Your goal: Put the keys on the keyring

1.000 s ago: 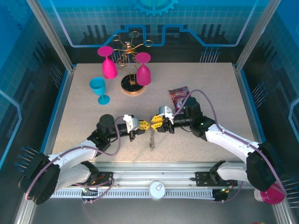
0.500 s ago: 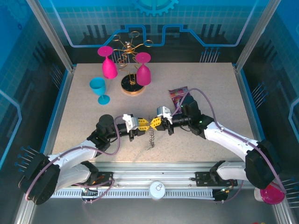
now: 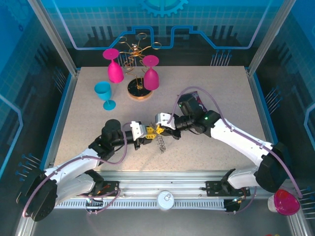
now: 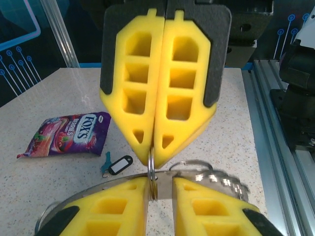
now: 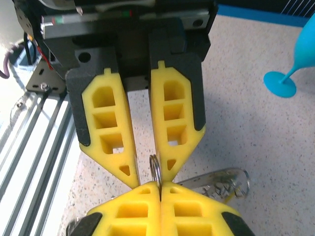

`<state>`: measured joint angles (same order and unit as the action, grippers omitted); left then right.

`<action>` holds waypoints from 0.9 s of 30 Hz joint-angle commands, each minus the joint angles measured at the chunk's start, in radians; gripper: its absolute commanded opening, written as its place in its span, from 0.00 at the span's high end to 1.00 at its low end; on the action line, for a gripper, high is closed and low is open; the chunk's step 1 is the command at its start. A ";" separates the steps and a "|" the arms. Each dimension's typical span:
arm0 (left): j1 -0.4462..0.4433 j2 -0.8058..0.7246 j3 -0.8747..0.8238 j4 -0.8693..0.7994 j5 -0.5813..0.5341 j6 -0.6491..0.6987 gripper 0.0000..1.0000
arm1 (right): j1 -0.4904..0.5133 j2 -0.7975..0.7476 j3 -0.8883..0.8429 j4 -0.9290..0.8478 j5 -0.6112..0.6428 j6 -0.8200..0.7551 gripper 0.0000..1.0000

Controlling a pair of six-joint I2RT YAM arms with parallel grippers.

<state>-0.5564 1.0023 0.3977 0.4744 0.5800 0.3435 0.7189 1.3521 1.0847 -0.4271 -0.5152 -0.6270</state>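
as left wrist sees, key (image 4: 120,164), sweets bag (image 4: 66,133)

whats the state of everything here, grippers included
right gripper: shut on a keyring loop
left gripper: slightly open around that loop
keyring: held by one edge loop
black-tagged key: loose on table, not on keyring
candy bag: lying flat
blue goblet: upright
pink goblets: upside down at gold rack
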 commanded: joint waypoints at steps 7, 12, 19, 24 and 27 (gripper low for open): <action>-0.003 0.014 0.048 -0.026 0.010 0.026 0.87 | 0.061 0.031 0.096 -0.154 0.116 -0.075 1.00; -0.004 0.021 0.065 -0.063 0.018 0.046 1.00 | 0.061 0.008 0.097 -0.130 0.100 -0.053 1.00; -0.003 -0.013 -0.001 0.121 0.017 0.004 1.00 | -0.071 -0.161 -0.141 0.189 -0.075 0.138 0.65; -0.003 0.001 -0.032 0.327 0.045 -0.103 1.00 | -0.101 -0.191 -0.301 0.465 -0.176 0.306 0.66; -0.003 0.002 -0.029 0.377 0.074 -0.148 1.00 | -0.100 -0.181 -0.323 0.532 -0.190 0.353 0.66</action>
<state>-0.5583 1.0145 0.3698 0.6880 0.5976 0.2649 0.6224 1.1671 0.7776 -0.0685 -0.6304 -0.3756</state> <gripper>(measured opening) 0.051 0.338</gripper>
